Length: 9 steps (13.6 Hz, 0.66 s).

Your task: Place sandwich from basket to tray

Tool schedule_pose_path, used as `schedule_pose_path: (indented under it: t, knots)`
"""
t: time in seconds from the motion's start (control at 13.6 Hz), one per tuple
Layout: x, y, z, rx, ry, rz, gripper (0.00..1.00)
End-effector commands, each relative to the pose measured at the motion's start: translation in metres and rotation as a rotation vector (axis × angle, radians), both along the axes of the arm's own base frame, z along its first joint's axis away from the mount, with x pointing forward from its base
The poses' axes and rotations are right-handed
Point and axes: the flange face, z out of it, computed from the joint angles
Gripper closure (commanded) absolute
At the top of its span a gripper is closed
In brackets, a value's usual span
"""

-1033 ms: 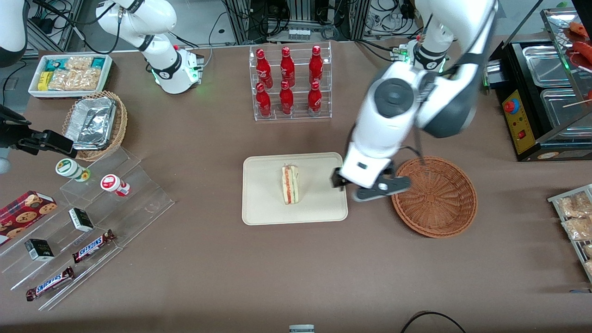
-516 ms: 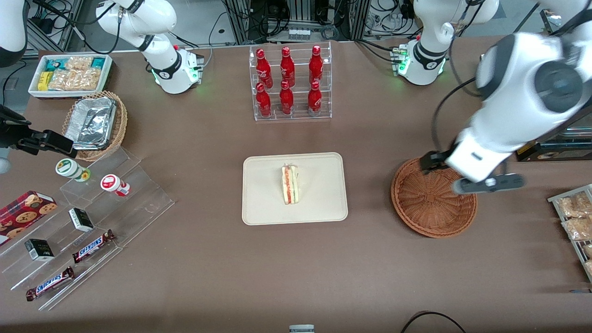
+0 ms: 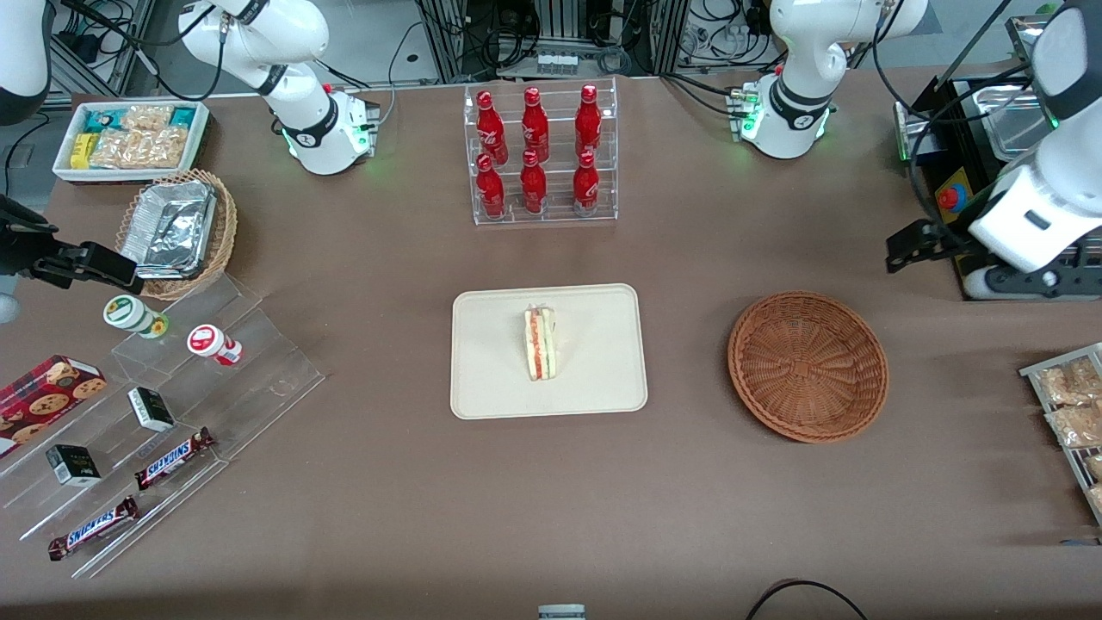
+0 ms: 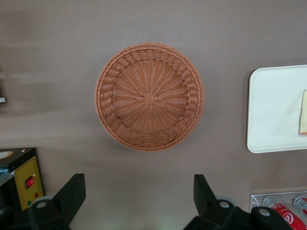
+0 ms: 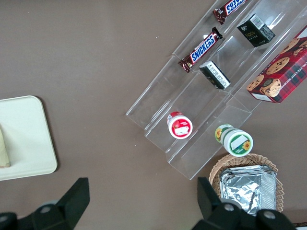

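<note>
The sandwich (image 3: pixel 541 344) lies on the cream tray (image 3: pixel 482 379), near its middle, with its striped filling edge facing up. The reddish-brown wicker basket (image 3: pixel 807 366) sits beside the tray toward the working arm's end of the table and has nothing in it. My left gripper (image 3: pixel 913 244) hangs high above the table, farther toward that end than the basket and next to a black machine. In the left wrist view the gripper (image 4: pixel 138 191) is open with only bare table between its fingers. That view also shows the basket (image 4: pixel 149 96), the tray (image 4: pixel 273 110) and a sliver of sandwich (image 4: pixel 303 112).
A clear rack of red bottles (image 3: pixel 538 155) stands farther from the front camera than the tray. A black machine with a red button (image 3: pixel 968 224) is beside my gripper. Snack packets (image 3: pixel 1067 405) lie at the working arm's end. Acrylic steps with candy bars (image 3: pixel 172 413) are at the parked arm's end.
My left arm has swung from the tray's edge, over the basket, out to the working arm's end of the table. The sandwich has stayed on the tray.
</note>
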Motion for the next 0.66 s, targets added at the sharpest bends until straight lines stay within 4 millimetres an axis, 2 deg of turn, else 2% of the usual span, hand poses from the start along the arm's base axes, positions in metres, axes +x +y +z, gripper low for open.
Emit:
schedule_pose_path:
  t: [0.0,0.59]
  knots:
    - [-0.018,0.0,0.008,-0.011,0.006,-0.02,0.01]
    - [-0.012,-0.01,0.021,0.024,-0.024,-0.036,0.01]
